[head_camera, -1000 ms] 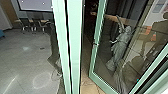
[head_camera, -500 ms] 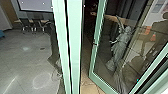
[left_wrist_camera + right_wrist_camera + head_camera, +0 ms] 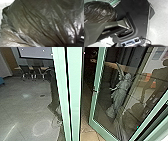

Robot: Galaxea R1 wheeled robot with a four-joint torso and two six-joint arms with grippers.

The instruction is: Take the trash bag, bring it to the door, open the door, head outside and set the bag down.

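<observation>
Unmoved glass door (image 3: 94,99), crinkled bag (image 3: 37,22)

So yeah, smooth grey floor (image 3: 27,107), thin-legged dark chairs (image 3: 25,69) standing on it, plus a small dark patch (image 3: 42,95), can't tell what.

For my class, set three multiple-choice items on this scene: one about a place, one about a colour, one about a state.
1. Where does the statue appear?
A) On the chairs
B) Within the glass pane
C) On the wall screen

2. What colour is the door frame?
A) Red
B) Yellow
C) Pale green

3. How does the trash bag look?
A) Bulging
B) Flat
C) Neatly folded

1: B, its outline falls inside the framed glass.
2: C, the head view shows pale green edging.
3: A, the right wrist view shows a rounded, creased bulk.
</observation>
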